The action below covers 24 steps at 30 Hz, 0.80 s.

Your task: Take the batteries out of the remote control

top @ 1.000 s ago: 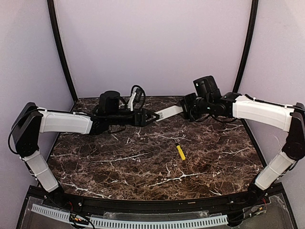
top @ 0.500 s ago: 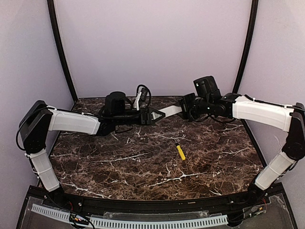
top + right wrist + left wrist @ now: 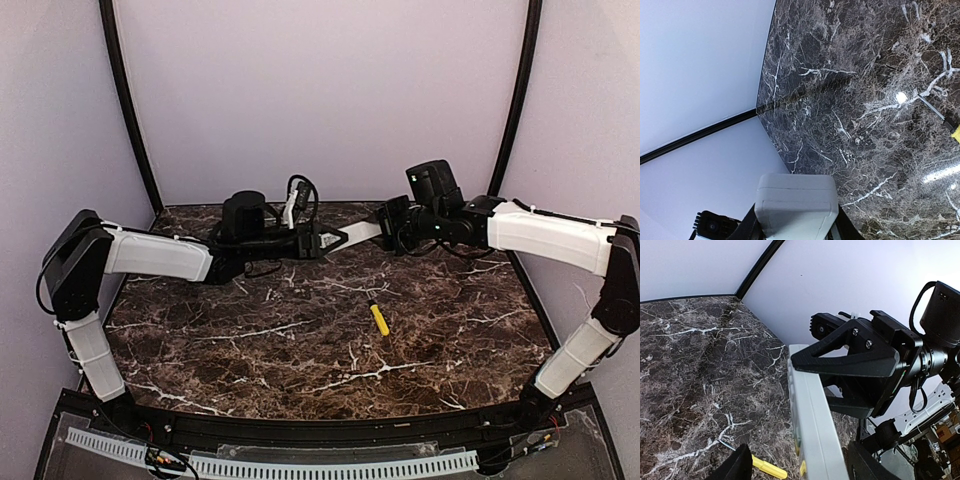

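The remote control (image 3: 360, 233), a slim white bar, hangs level above the back of the table. My right gripper (image 3: 392, 228) is shut on its right end. In the right wrist view the bar's end (image 3: 796, 202) fills the space between the black fingers. My left gripper (image 3: 325, 241) reaches in from the left and straddles the free end. In the left wrist view the bar (image 3: 812, 430) runs between the two fingers (image 3: 735, 465), with a clear gap on the left side, so the jaws stand open. The batteries are hidden.
A yellow stick tool with a black tip (image 3: 379, 319) lies on the dark marble table (image 3: 300, 340), right of centre; it also shows under the bar (image 3: 769, 468). Lilac walls and black corner posts close the back and sides.
My left arm has moved right until its fingers straddle the bar's free end, and its jaws have narrowed. The right arm and the remote control have stayed still.
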Tool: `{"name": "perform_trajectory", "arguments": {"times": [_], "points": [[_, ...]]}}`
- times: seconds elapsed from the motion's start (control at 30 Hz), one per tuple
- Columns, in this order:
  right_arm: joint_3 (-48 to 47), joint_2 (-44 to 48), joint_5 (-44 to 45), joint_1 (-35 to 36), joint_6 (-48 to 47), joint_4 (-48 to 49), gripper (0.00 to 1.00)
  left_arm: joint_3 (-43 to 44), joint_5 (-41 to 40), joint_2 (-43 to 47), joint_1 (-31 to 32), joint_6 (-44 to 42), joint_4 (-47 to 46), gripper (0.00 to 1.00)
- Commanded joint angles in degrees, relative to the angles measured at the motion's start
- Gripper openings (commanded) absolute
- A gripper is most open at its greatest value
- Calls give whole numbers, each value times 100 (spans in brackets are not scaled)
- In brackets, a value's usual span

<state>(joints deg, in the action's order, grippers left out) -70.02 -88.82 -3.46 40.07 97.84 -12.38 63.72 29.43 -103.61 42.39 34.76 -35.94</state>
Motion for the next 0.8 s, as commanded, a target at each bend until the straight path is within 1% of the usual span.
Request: {"name": "perform_trajectory", "arguments": {"times": [0.0, 0.17, 0.2, 0.43, 0.47, 0.5, 0.57, 0.67, 0.73, 0.77], "points": [[56, 18, -49, -9, 39, 263, 0, 180, -84, -50, 57, 7, -157, 62], [84, 47, -41, -8, 42, 267, 0, 263, -95, -150, 71, 29, -150, 56], [89, 56, -33, -10, 42, 263, 0, 272, -89, -159, 78, 30, -150, 53], [83, 88, -10, 0, 25, 253, 0, 358, -76, -241, 108, 14, -137, 48], [81, 84, -18, 0, 23, 253, 0, 366, -77, -250, 111, 9, -143, 46], [77, 84, -29, -2, 24, 249, 0, 372, -62, -262, 111, 6, -148, 40], [72, 75, -56, 0, 24, 241, 0, 405, -34, -283, 111, 7, -156, 35], [54, 84, -58, 0, 31, 220, 0, 427, -17, -328, 122, 20, -183, 34], [50, 84, -45, 0, 31, 215, 0, 430, -9, -355, 130, 36, -223, 28], [50, 86, -41, 0, 33, 215, 0, 435, -4, -363, 130, 45, -235, 23]]}}
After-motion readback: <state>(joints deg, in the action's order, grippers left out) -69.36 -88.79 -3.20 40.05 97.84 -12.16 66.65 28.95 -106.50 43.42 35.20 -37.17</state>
